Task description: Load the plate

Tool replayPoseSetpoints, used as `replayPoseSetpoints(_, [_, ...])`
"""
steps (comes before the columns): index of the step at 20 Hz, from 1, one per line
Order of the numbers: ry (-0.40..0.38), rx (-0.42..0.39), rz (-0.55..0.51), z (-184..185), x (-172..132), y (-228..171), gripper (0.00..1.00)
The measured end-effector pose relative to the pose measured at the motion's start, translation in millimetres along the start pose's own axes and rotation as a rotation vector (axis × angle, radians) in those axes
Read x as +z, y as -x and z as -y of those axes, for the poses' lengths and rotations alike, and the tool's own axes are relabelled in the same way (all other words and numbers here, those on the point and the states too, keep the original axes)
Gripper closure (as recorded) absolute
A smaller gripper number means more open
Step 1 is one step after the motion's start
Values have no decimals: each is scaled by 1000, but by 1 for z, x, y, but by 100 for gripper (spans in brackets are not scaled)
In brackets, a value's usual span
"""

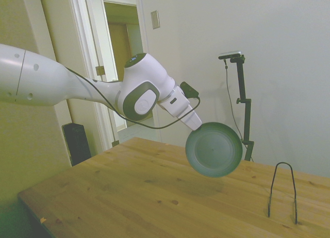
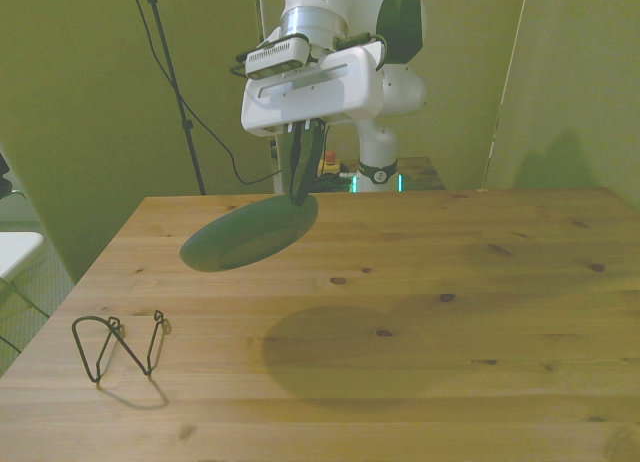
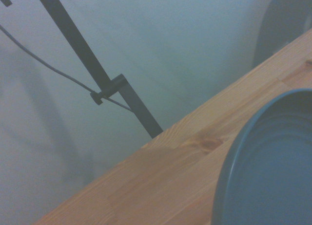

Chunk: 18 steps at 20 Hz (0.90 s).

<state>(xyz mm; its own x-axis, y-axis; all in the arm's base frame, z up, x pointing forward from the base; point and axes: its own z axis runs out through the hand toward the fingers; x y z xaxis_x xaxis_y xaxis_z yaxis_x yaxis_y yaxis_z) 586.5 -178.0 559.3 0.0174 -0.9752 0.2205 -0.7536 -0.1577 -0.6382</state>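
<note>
The dark green plate hangs in the air above the wooden table, tilted so its inner face faces the side camera. My gripper is shut on the plate's rim, with the thin dark fingers pinching its upper edge. In the wrist view the plate fills one corner over the table's edge. The plate throws a round shadow on the table below it.
A small black wire rack stands on the table near the front view's left; in the side view the wire rack is to the right of the plate, lower down. A wall stands close behind the table.
</note>
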Motion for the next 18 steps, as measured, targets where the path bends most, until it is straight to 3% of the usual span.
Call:
replayPoseSetpoints(6, [-7, 5, -2, -1, 1, -3, 100])
replayPoseSetpoints(12, [-118, 73, -34, -21, 21, -53, 100])
replayPoseSetpoints(18, [-231, 135, -13, -19, 25, -104, 100])
